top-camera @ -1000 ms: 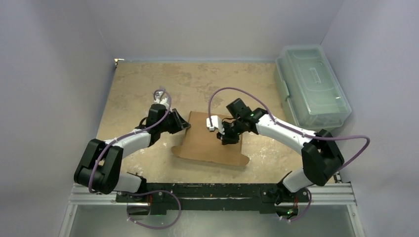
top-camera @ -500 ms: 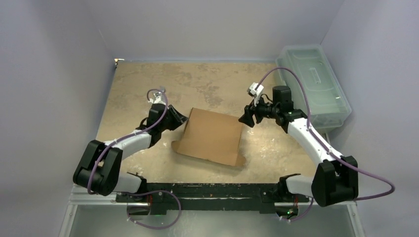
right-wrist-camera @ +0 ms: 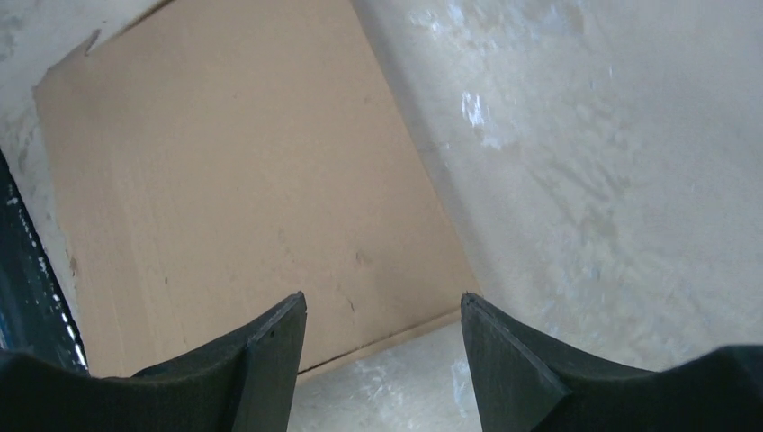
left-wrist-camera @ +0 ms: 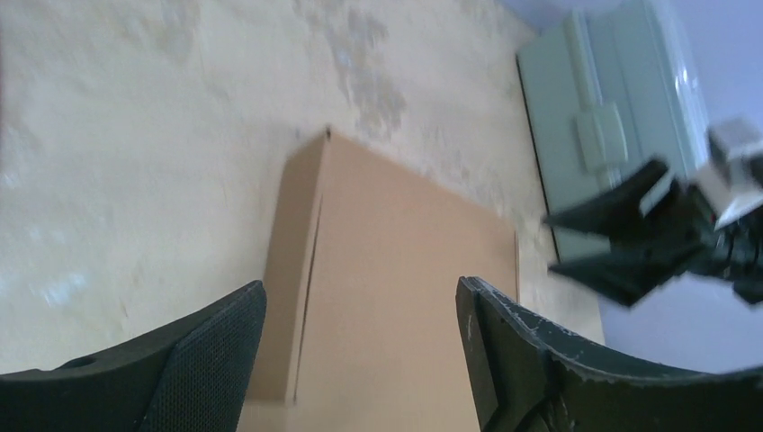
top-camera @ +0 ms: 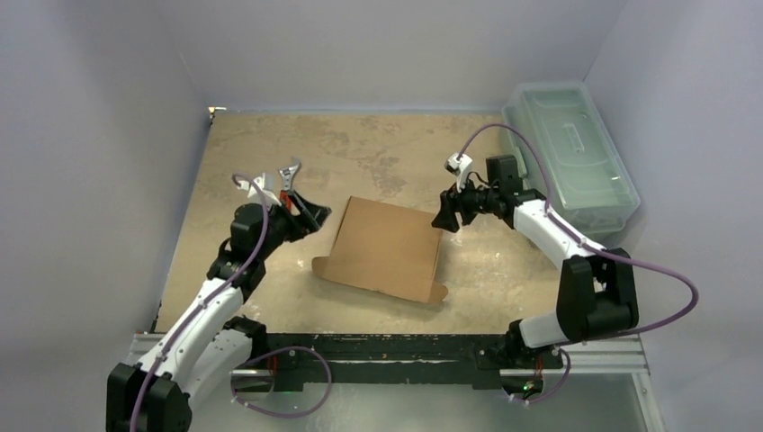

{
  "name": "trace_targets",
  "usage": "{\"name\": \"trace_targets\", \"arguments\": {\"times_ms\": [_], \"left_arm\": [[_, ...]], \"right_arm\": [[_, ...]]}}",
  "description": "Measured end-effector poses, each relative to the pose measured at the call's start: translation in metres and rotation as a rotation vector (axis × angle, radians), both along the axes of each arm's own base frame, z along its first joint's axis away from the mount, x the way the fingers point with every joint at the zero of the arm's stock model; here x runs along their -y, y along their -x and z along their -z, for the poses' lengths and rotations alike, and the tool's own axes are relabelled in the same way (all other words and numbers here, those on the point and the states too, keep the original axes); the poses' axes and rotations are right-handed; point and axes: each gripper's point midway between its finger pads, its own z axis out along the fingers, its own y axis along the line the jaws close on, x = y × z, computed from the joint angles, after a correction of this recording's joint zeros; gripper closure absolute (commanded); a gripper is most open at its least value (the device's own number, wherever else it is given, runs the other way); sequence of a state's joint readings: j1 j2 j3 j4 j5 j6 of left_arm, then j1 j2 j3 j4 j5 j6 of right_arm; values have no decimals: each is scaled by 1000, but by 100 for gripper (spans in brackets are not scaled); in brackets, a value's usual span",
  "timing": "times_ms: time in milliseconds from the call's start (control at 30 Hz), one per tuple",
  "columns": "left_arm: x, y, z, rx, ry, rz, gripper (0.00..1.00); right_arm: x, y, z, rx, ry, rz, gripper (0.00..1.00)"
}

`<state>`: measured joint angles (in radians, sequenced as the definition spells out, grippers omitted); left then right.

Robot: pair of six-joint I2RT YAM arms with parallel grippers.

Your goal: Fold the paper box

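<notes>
The paper box (top-camera: 387,247) is brown cardboard, lying flat and shut on the table between both arms, with small tabs sticking out at its near corners. My left gripper (top-camera: 317,214) hovers just off the box's left edge, open, and nothing sits between its fingers (left-wrist-camera: 216,360). In the left wrist view the box (left-wrist-camera: 396,270) fills the gap ahead of the gripper (left-wrist-camera: 360,286). My right gripper (top-camera: 443,219) hangs open at the box's far right corner. Its wrist view shows the box (right-wrist-camera: 225,180) under the gripper (right-wrist-camera: 382,297), apart from the fingertips.
A translucent pale-green plastic bin (top-camera: 567,153) with a lid stands at the back right, close behind the right arm, and shows too as the bin (left-wrist-camera: 612,108) in the left wrist view. Grey walls close the table in on three sides. The arms' rail (top-camera: 387,346) runs along the near edge.
The right gripper lifted off the box top, swung right and opened. The left gripper opened, let go of the box's left edge and drew back left as its arm straightened.
</notes>
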<state>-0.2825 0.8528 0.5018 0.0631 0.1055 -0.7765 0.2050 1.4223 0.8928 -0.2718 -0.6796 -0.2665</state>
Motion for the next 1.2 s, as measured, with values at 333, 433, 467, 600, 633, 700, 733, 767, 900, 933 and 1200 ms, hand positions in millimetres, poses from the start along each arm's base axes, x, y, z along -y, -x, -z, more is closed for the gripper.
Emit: {"name": "trace_targets", "arguments": {"times_ms": [333,433,467,600,633,700,733,767,900,933,1200], "left_arm": [[21,94,19,-259,204,162,19],[19,111,14,-293,270,146,17],[18,116,12,-299,288,139,17],[16,127,19,-365,328,108,16],[16,128,23,-385,333,100,16],[15,130,29,-417,337,87,15],[15,130,32,-430,339,83,15],[16,130,34,-442,339,83,15],[28,130,46,-506,311,102,14],[35,131,49,-516,297,119,14],[128,191,64,-529,18,357,12]], "right_arm": [[-17,-24,-30,102,-8,-191,31],[-21,-28,-28,96,-17,-203,30],[-22,-27,-26,89,-16,-204,30],[-26,-29,-26,88,-26,-202,30],[-28,-29,-26,86,-29,-199,29],[-29,-31,-25,79,-35,-191,29],[-29,-32,-24,77,-36,-188,29],[-29,-32,-24,76,-38,-186,28],[-30,-33,-20,63,-41,-182,28],[-30,-33,-20,63,-42,-182,28],[-26,-32,-16,52,-42,-176,26]]}}
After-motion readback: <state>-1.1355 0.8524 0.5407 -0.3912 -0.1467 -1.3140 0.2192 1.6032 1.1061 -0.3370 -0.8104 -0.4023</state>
